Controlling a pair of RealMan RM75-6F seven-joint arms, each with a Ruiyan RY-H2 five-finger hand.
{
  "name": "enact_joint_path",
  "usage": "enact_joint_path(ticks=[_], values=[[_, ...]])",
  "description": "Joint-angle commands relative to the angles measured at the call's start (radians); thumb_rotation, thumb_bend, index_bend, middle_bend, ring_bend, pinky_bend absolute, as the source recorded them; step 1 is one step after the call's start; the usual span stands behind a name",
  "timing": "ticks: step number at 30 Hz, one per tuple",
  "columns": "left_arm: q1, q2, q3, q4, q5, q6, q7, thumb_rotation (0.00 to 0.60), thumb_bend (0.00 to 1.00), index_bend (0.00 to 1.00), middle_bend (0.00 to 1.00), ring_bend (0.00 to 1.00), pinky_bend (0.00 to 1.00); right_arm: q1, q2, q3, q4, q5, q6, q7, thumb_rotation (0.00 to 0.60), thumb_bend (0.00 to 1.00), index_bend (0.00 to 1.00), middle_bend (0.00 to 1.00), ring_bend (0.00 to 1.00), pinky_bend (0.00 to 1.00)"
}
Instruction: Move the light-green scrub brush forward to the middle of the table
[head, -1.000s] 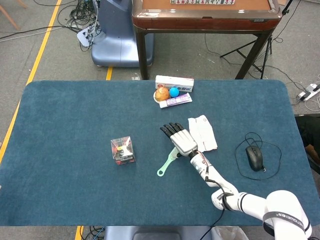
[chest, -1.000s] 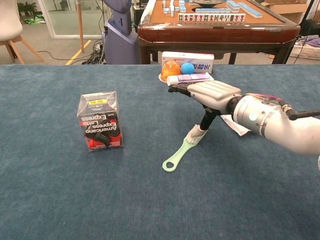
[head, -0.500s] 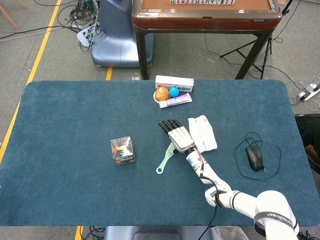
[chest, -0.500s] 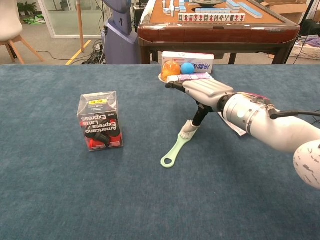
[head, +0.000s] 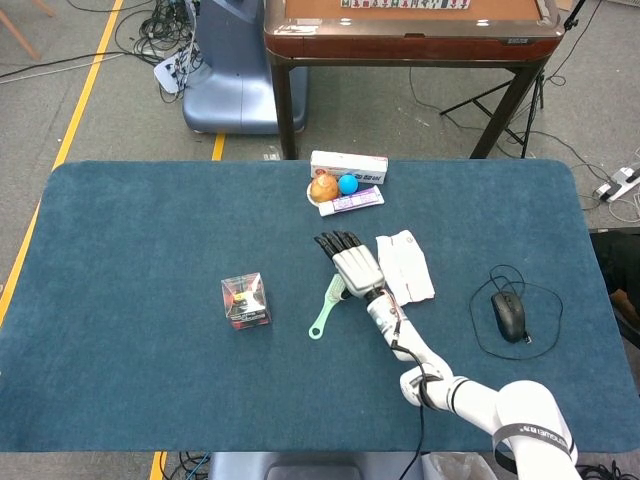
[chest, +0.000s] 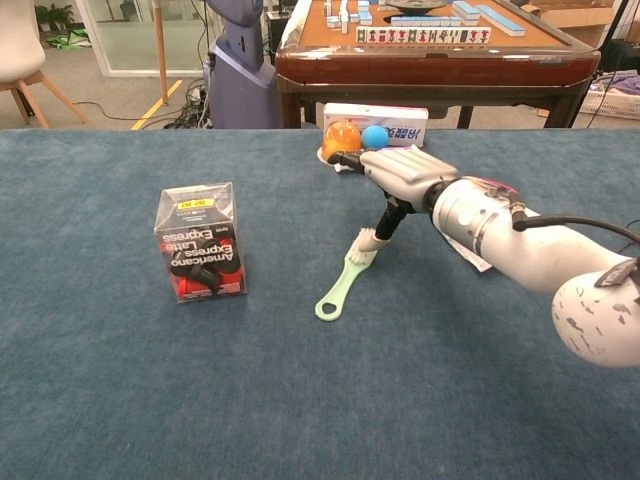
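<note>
The light-green scrub brush lies on the blue table, near its middle, with the ring end of its handle toward me and its white bristle head under my right hand. My right hand hovers flat above the head with its fingers stretched out forward. Only its dark thumb reaches down and presses on the bristle head. Nothing is gripped in the hand. My left hand shows in neither view.
A clear box of coffee sachets stands left of the brush. A white packet lies right of the hand, and a mouse with its cable further right. At the far edge are a white carton, an orange, a blue ball and a tube.
My right hand has slid forward and slightly left, and the brush under its thumb has moved along with it across the table.
</note>
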Motion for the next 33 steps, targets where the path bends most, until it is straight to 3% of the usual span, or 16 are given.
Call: enact_joint_path(ticks=[1, 8, 14, 21, 33], values=[[0.000, 0.000, 0.000, 0.000, -0.001, -0.001, 0.000, 0.600, 0.11, 0.57, 0.45, 0.30, 0.50, 0.001, 0.003, 0.000, -0.001, -0.003, 0.002, 0.006, 0.600, 0.00, 0.00, 0.06, 0.01, 0.11], [-0.002, -0.003, 0.001, 0.003, -0.001, -0.004, 0.003, 0.600, 0.11, 0.57, 0.45, 0.30, 0.50, -0.033, 0.073, -0.023, -0.113, -0.038, 0.055, 0.024, 0.600, 0.00, 0.00, 0.06, 0.01, 0.11], [-0.004, -0.005, 0.003, 0.001, 0.005, -0.003, 0.010, 0.600, 0.11, 0.57, 0.45, 0.30, 0.50, -0.104, 0.207, -0.050, -0.319, -0.054, 0.125, -0.008, 0.600, 0.00, 0.00, 0.06, 0.01, 0.11], [-0.009, -0.006, 0.007, -0.005, 0.027, 0.004, 0.014, 0.600, 0.11, 0.57, 0.45, 0.30, 0.50, -0.216, 0.410, -0.083, -0.598, -0.045, 0.244, -0.149, 0.600, 0.00, 0.00, 0.06, 0.01, 0.11], [-0.015, -0.004, 0.014, -0.037, 0.084, 0.038, 0.024, 0.600, 0.11, 0.57, 0.45, 0.30, 0.50, -0.405, 0.662, -0.149, -0.877, 0.004, 0.438, -0.361, 0.600, 0.00, 0.00, 0.06, 0.01, 0.11]])
